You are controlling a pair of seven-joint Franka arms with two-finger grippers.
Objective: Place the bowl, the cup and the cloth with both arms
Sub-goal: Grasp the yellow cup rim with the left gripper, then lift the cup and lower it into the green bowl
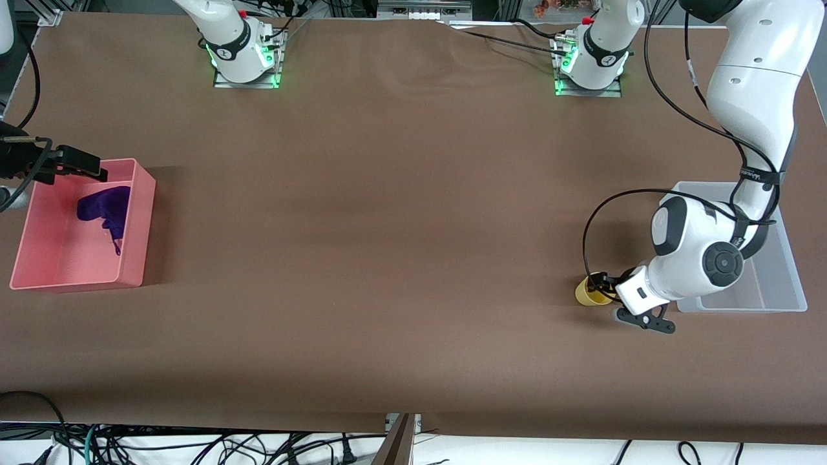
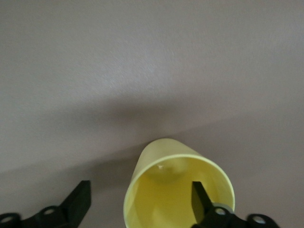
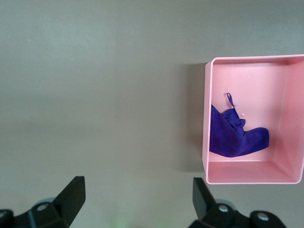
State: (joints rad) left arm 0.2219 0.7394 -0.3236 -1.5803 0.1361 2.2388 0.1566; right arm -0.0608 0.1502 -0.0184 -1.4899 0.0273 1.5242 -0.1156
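The cup (image 1: pixel 591 292) stands on the brown worktop (image 1: pixel 387 258) toward the left arm's end, just beside the clear plastic bin (image 1: pixel 775 284) and a little nearer the front camera than that bin's middle. The left wrist view shows it tilted, its round mouth (image 2: pixel 179 190) open to the camera. The left pincer (image 1: pixel 604 289) is at the cup: its fingers are spread wide, one fingertip (image 2: pixel 200 199) sitting inside the rim and the other (image 2: pixel 80 199) well clear of the outer wall, so the wall lies between them but is not squeezed.

The cloth (image 1: pixel 105 206) lies crumpled in the pink bin (image 1: pixel 139 194) at the right arm's end of the worktop, against the wall that faces the middle of the worktop, with a thin tail (image 1: pixel 117 247) trailing toward the front camera. In the right wrist view the cloth (image 3: pixel 235 135) rests against that same wall of the pink bin (image 3: pixel 254 178).

The right pincer (image 1: pixel 81 165) hangs above the pink bin's farther edge. Its fingers (image 3: pixel 71 192) are spread wide apart and have hold of nothing. The bowl cannot be seen in any view
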